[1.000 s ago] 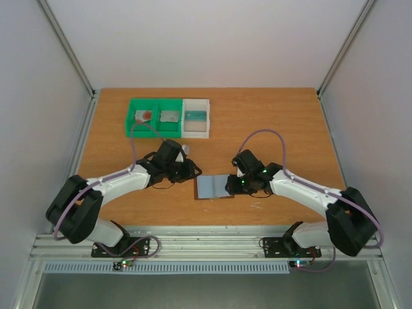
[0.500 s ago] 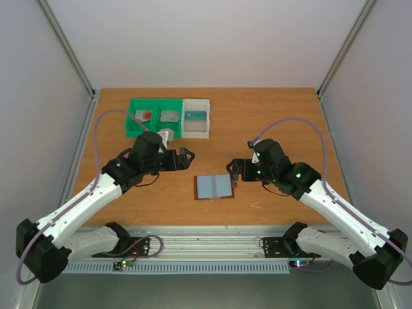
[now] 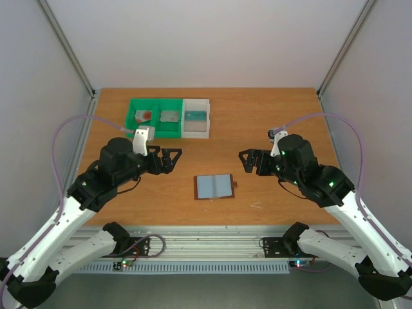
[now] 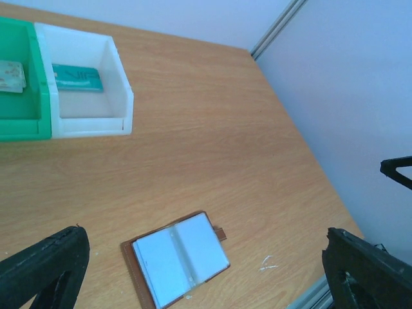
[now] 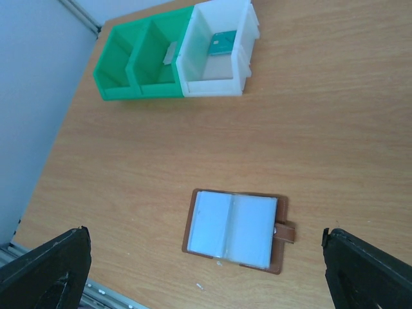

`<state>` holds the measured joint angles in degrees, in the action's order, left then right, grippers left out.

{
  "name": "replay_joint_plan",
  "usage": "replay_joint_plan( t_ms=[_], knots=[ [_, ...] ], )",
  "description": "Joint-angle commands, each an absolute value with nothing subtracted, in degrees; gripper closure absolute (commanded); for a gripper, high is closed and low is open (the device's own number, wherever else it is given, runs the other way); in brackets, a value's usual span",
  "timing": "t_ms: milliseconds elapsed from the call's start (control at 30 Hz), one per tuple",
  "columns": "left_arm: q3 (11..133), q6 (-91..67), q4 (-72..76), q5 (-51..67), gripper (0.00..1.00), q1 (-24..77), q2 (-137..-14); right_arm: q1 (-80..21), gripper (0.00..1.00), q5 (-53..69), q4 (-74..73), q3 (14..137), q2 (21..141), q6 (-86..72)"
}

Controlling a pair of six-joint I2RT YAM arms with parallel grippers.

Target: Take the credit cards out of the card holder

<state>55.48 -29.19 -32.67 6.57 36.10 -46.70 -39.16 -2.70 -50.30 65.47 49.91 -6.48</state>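
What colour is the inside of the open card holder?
Pale blue-grey with a brown edge; the card holder shows best in the right wrist view.

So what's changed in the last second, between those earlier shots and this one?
Both arms lifted and drew apart: the left tool swung off to the left, the right tool came away from the right edge of the card holder. Both are open and empty. The card holder still lies open in the same spot; the bins and their cards are unchanged.
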Motion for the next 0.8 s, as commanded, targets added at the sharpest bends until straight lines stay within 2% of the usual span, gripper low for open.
replay_joint_plan(
  t_ms=[0,467,767],
  knots=[
    [54.89,-27.62,-31.85,5.01,0.01,36.28,-44.03,-39.11,0.02,-4.62,-53.09,66.86,48.67,-6.76],
    [49.57,-28.34,-27.49,2.79,0.01,36.30,-37.33,-39.10,0.01,-4.72,-52.81,64.16,46.60,-8.76],
    [50.40,-28.26,-28.56,1.61,0.01,36.23,-38.61,-39.09,0.02,-4.46,-52.68,63.90,46.58,-9.05]
  ],
)
